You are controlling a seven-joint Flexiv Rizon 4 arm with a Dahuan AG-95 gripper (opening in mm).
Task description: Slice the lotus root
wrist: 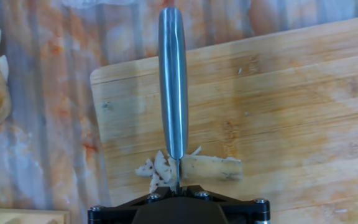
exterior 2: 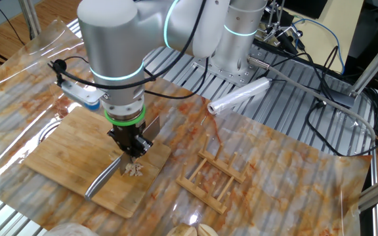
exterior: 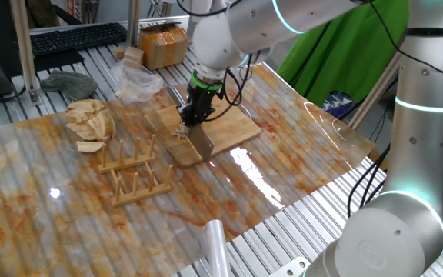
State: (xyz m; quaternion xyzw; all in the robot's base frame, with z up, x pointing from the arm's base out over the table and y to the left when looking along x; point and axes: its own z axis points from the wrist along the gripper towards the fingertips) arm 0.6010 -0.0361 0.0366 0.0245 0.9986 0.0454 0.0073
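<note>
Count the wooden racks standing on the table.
1. One wooden rack stands near the cutting board, beside the heap of pale wedges. The other fixed view shows it fully.

The silver-grey arm reaches out from its thick base column and bends down at the elbow, so that its wrist hangs straight over the work area. The black two-finger gripper (exterior: 193, 115) points straight down below a green-ringed wrist collar, with a cable looping off the side of the wrist. Its jaws are closed tight, and in the hand view only the dark lower edge of the gripper (wrist: 179, 208) shows, with the fingers themselves out of sight.
</note>
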